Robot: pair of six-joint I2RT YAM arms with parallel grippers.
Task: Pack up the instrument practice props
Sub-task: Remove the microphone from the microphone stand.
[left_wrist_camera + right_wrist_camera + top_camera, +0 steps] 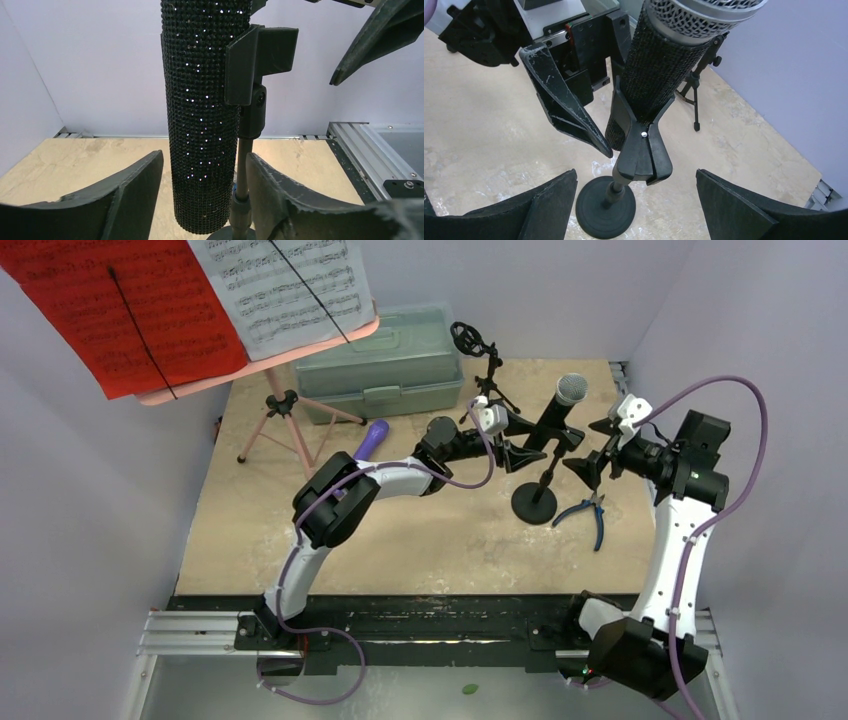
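Observation:
The black silver-headed microphone (560, 410) stands tilted in a clip mount (644, 155) on a round-based stand (534, 505). My left gripper (535, 445) straddles its lower body (205, 100), jaws open, with a narrow gap on each side and the stand's pole just inside the right finger (280, 195). My right gripper (590, 448) faces the same stand from the right, open wide, its fingers (744, 210) short of the clip. The purple microphone (373, 437) lies by the left arm. The pink tripod (280, 415) holds red (120, 310) and white (290, 285) sheet music. A small tripod mount (480, 355) stands behind.
A grey-green plastic case (385, 365) sits at the back. Blue-handled pliers (592, 518) lie right of the stand's base. White walls close in the table on the left, back and right.

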